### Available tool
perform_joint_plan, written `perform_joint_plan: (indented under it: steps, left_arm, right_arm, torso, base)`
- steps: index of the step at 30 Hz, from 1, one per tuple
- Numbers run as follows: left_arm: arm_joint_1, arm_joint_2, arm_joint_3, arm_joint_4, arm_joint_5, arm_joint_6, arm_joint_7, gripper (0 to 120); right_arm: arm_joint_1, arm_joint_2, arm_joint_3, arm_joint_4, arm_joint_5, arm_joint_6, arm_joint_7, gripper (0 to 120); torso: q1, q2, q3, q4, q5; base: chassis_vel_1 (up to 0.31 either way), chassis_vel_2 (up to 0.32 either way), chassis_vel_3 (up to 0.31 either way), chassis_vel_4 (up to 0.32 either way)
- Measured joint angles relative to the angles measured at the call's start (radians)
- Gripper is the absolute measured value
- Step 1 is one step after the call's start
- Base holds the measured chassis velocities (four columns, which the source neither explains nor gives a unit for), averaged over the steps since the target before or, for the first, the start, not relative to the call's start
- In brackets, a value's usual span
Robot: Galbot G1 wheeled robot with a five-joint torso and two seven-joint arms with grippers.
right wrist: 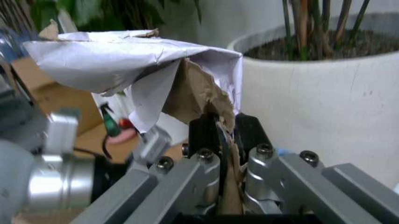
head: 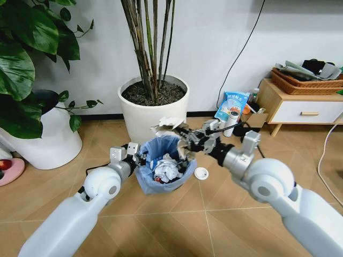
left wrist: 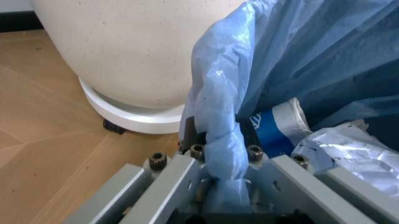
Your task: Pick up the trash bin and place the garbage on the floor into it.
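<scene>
- Left gripper (left wrist: pixel 223 149) pinched tight on the trash bin (head: pixel 165 163)'s blue-bag rim.
- Right gripper (right wrist: pixel 223 135) clamped on crumpled white-brown paper (right wrist: pixel 143 65), just above the bin's far rim.

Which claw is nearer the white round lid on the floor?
Right. The right claw, shut on crumpled paper, hangs over the trash bin beside the lid; the left claw grips the bin's left side.
</scene>
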Motion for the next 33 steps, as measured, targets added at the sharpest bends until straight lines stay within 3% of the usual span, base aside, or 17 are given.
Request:
perform_joint_plan:
  steps: [5,10,13,15,20,22,28,33]
  left_arm:
    - [-0.002,-0.005,0.001,0.002,0.0,0.0,-0.002,0]
    - [-0.002,-0.018,0.002,0.006,0.003,0.001,-0.005,0]
    - [-0.002,-0.021,0.002,0.006,0.005,0.002,-0.005,0]
    - [-0.003,-0.025,0.001,0.009,0.005,0.002,-0.006,0]
    - [-0.003,-0.028,0.001,0.009,0.007,0.002,-0.007,0]
    - [-0.003,-0.031,0.002,0.009,0.008,0.003,-0.01,0]
    - [-0.008,-0.034,0.005,0.009,0.008,0.004,-0.015,0]
    - [-0.008,-0.035,0.006,0.009,0.008,0.005,-0.019,0]
  right_arm:
    - [-0.002,0.001,-0.019,-0.028,-0.048,0.001,-0.006,14]
    - [0.011,0.007,-0.032,-0.046,-0.065,0.004,-0.006,36]
    - [0.016,0.007,-0.034,-0.049,-0.065,0.005,-0.006,43]
    - [0.019,0.005,-0.035,-0.051,-0.065,0.007,-0.006,55]
    - [0.021,0.003,-0.034,-0.052,-0.065,0.01,-0.006,67]
    - [0.02,0.002,-0.031,-0.05,-0.065,0.011,-0.006,79]
    - [0.01,-0.009,-0.026,-0.043,-0.065,0.015,-0.007,98]
    - [0.0,-0.007,0.001,-0.044,-0.064,0.016,-0.003,100]
  torso:
    - [0.0,0.0,0.0,-0.0001,0.0002]
    - [0.0,0.0,0.0,0.0,0.0001]
    - [0.0,0.0,0.0,0.0,0.0002]
    - [0.0,0.0,0.0,0.0,0.0001]
    - [0.0,0.0,0.0,0.0,0.0001]
    - [0.0,0.0,0.0,-0.0001,0.0002]
    - [0.0,0.0,0.0,-0.0001,0.0]
    - [0.0,0.0,0.0,0.0001,0.0001]
  base:
    - [0.0,0.0,0.0,0.0]
    - [0.0,0.0,0.0,0.0]
    - [0.0,0.0,0.0,0.0]
    - [0.0,0.0,0.0,0.0]
    - [0.0,0.0,0.0,0.0]
    - [0.0,0.0,0.0,0.0]
    - [0.0,0.0,0.0,0.0]
    - [0.0,0.0,0.0,0.0]
